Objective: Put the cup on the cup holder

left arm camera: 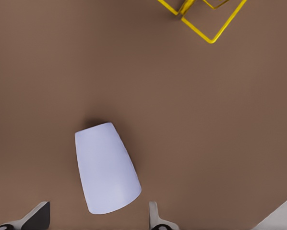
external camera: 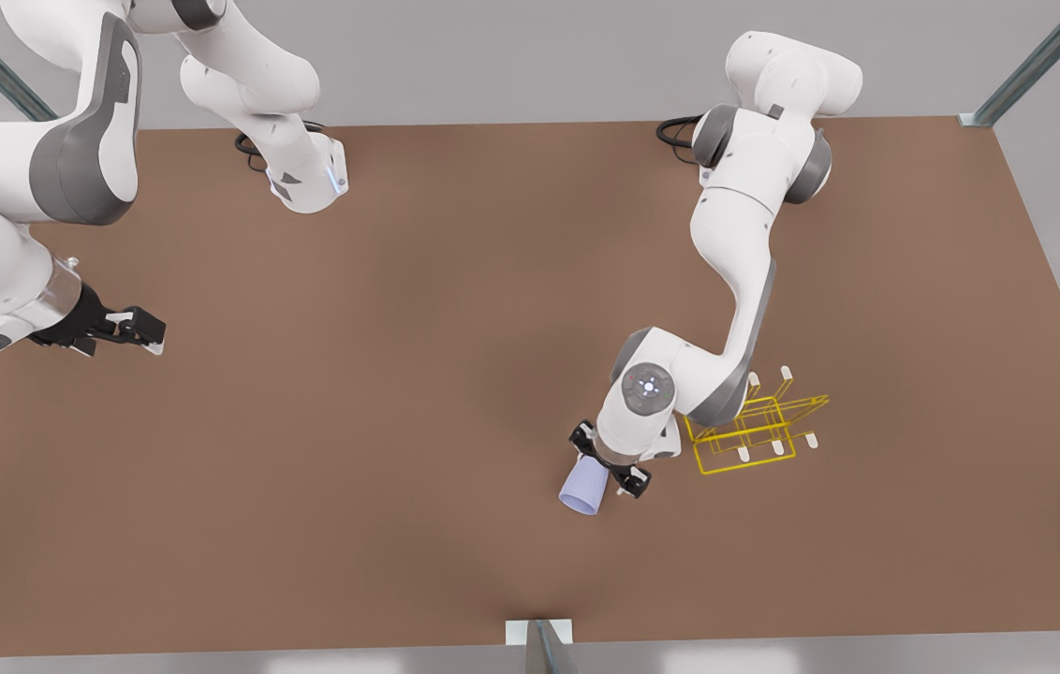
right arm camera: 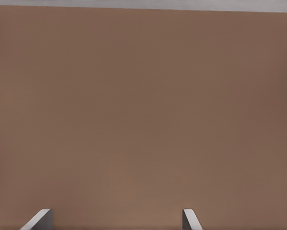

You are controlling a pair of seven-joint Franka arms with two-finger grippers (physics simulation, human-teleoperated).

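The pale lavender-blue cup (external camera: 582, 488) lies on its side on the brown table, just off the front view's left end of the yellow wire cup holder (external camera: 759, 426). My left gripper (external camera: 607, 465) hangs over the cup's wide end. In the left wrist view the cup (left arm camera: 106, 167) sits between the spread fingertips of the left gripper (left arm camera: 99, 206), which stands open and apart from the cup's sides. A corner of the cup holder (left arm camera: 197, 31) shows beyond. My right gripper (external camera: 141, 329) waits open at the front view's far left, over bare table (right arm camera: 143, 120).
The brown table (external camera: 399, 374) stretches wide between the two arms. Both arm bases stand at its far edge. Metal frame posts rise at the far corners, and a small bracket (external camera: 537, 637) sits at the near edge.
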